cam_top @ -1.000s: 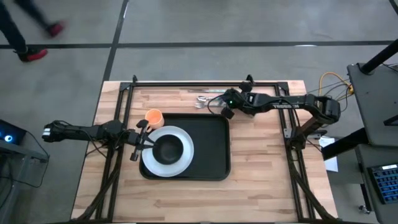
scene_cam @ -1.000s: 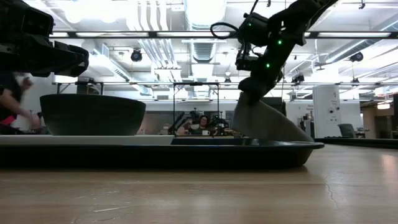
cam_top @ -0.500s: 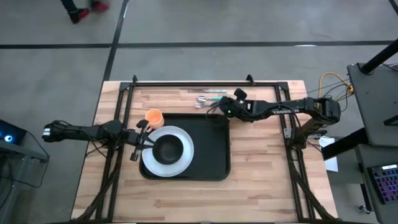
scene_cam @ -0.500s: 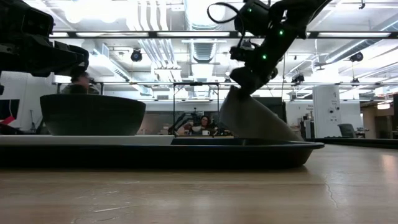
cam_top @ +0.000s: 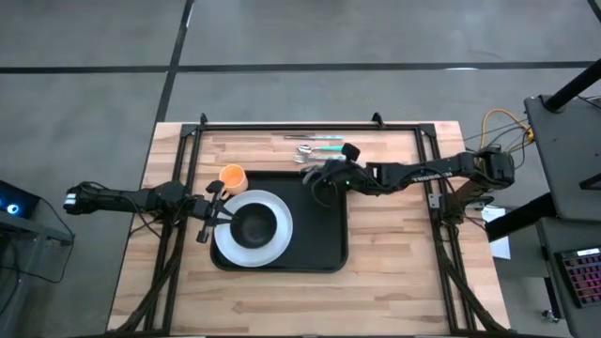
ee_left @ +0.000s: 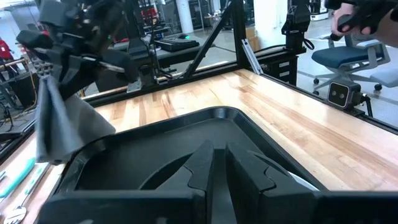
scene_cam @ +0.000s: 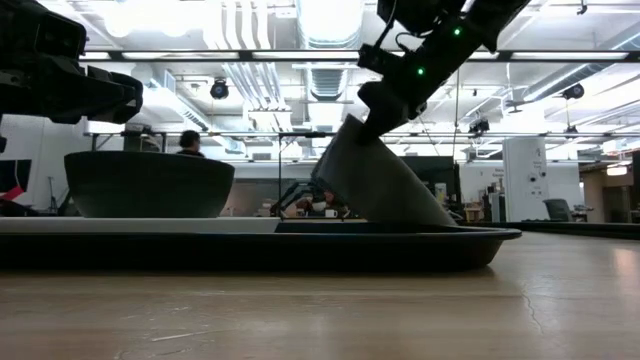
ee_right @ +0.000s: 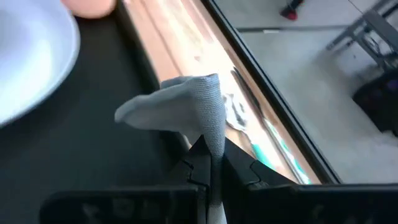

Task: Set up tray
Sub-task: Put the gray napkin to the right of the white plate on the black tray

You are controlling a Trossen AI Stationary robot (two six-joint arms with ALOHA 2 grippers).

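My right gripper [cam_top: 331, 173] is hanging over the back right corner of the tray [cam_top: 319, 246], fingers pinching a grey cloth [scene_cam: 372, 188] that is draping down and touching the tray floor. White lettering is showing on my right forearm in the high view, too small to read. No other readable writing.

My left gripper [cam_top: 214, 207] is waiting at the tray's left edge beside the white plate [cam_top: 268, 247]; its fingers are pressed together on nothing in the left wrist view.

The tray is sitting mid-table, holding the plate with a dark bowl [cam_top: 254, 223] on it. An orange cup [cam_top: 232, 176] is standing in the tray's back left corner. Cutlery [cam_top: 315, 144] is lying near the back edge.

The surface is light wood planks [cam_top: 394, 244] in a black frame. The floor around is grey concrete; the low view is showing an open workshop with ceiling ducts and a person [scene_cam: 188, 144] far behind.
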